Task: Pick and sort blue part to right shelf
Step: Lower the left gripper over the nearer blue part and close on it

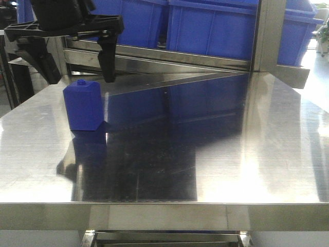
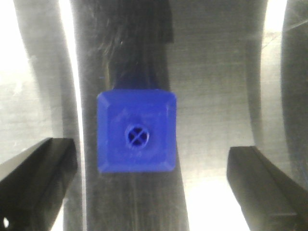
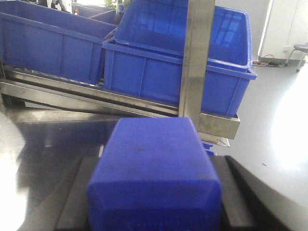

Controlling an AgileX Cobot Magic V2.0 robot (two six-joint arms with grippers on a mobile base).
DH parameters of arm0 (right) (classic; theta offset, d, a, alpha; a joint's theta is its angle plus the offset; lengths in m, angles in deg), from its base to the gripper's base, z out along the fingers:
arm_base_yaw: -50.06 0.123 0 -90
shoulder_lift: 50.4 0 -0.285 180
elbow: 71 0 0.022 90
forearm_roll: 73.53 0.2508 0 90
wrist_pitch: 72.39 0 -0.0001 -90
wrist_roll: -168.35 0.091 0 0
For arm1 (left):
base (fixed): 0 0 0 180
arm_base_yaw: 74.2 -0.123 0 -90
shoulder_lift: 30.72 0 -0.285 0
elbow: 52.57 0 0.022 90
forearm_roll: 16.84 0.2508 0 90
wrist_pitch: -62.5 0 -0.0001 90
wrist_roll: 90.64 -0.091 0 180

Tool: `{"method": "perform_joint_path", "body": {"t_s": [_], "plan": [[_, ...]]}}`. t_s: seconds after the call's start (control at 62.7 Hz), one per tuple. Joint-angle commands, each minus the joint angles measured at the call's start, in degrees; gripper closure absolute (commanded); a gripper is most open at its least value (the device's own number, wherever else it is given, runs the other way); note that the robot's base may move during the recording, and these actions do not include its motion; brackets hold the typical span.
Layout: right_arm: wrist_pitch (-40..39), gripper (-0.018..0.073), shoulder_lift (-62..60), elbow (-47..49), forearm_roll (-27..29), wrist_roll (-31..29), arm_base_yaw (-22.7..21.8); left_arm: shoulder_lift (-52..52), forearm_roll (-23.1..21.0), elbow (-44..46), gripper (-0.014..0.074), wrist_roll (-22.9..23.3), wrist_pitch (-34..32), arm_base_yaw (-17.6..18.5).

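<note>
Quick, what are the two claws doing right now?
Left gripper: open above the knobbed blue block, not gripping it.
Right gripper: closed on the blue part.

The left tool [image 1: 81,78] is built of matte black plastic. A broad flat crossbar [image 1: 61,25] is carried under a bulkier black housing [image 1: 56,10], which is cut off at the top edge of the view. Two thick fingers [image 1: 108,62] are set on the bar and taper to blunt, squared ends. In the left wrist view they are shown as smooth, rounded bars with soft edges, and a small pale round spot [image 2: 5,222] is seen low on one. The right tool [image 3: 154,192] is shown as two smooth, dull black bars [image 3: 72,192].
</note>
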Motion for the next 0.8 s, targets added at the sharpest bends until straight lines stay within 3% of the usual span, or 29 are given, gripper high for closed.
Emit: {"method": "perform_joint_path", "body": {"t_s": [0.0,0.367,0.782], "plan": [[-5.4,0.0165,0.4,1.6,0.1,-0.5,-0.4,1.5,0.2,3.7,-0.0087,0.7,0.5,0.0],[-5.4,0.0165,0.4,1.6,0.1,-0.5,-0.4,-1.2,0.2,4.2,-0.0087,1.6,1.3,-2.8],[-5.4,0.0165,0.4,1.6,0.1,-0.5,-0.4,-4.7,0.4,4.2,-0.0087,2.0,1.3,-2.0]]}}
